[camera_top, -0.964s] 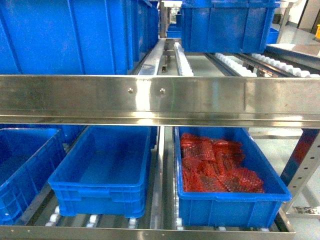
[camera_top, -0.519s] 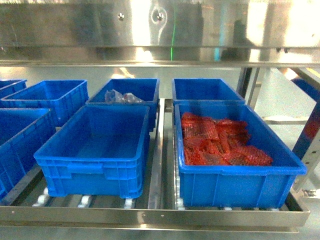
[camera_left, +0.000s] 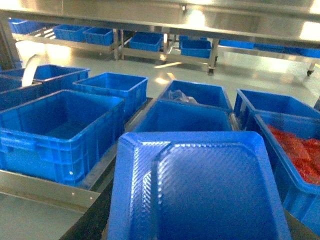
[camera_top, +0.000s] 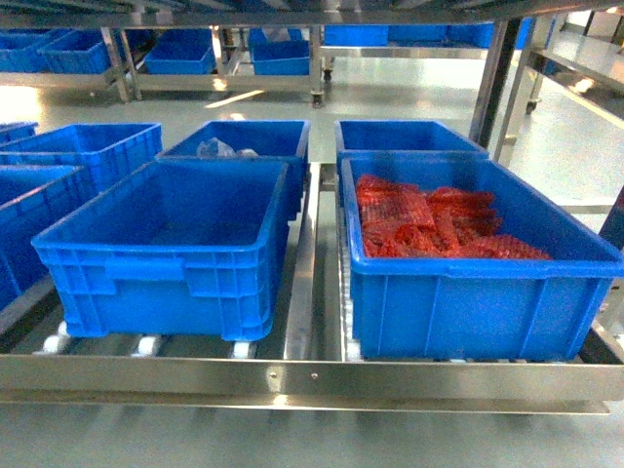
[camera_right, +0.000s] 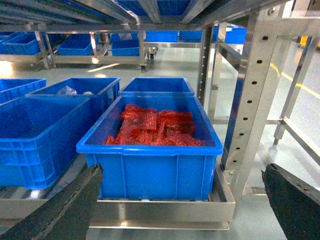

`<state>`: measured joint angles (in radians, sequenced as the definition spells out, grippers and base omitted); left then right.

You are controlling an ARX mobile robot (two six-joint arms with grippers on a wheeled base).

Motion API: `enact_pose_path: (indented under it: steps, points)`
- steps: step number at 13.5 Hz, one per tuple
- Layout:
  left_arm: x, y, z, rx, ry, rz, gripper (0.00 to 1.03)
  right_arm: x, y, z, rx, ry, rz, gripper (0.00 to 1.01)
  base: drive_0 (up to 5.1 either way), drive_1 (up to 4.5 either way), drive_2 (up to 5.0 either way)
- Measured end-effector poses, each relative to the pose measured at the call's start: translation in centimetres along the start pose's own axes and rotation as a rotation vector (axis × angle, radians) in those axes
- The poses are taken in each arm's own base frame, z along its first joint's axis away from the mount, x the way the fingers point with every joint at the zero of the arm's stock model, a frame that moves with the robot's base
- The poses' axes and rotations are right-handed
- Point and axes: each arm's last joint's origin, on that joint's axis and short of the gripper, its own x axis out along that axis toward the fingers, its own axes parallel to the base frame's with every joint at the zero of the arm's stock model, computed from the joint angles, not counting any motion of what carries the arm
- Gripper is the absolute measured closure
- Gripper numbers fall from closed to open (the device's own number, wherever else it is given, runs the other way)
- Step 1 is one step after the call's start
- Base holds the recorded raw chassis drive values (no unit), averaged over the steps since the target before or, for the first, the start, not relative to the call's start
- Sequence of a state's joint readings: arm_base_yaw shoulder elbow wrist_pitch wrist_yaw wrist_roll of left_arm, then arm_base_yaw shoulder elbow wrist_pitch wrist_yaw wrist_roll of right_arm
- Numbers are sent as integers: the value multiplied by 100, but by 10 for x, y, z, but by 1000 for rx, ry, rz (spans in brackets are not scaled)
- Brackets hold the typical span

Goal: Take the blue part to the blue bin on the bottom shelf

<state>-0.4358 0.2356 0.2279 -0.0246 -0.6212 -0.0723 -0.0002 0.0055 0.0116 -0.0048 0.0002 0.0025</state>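
While the left hand's grip cannot be told, its blue part looks held; right hand spread apart.

Two bins are sitting side by side at the front of the bottom shelf: an empty bin on the left, a bin of mesh parts on the right. Behind each, another bin is standing; the left rear bin is holding what may be a plastic bag.
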Motion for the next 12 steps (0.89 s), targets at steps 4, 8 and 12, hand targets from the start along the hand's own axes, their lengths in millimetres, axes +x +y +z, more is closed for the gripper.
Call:
enact_pose_path:
  steps: [4,8,12]
  points:
    - [0,0,0,1,2,0,60,0,0,0,0,1,1,3,0,0,0]
    - [0,0,-1,4,6,0,60,0,0,0,1,3,0,3,0,0,0]
    - [0,0,-1,4,5,0,60,0,0,0,0,2,1,3,0,0,0]
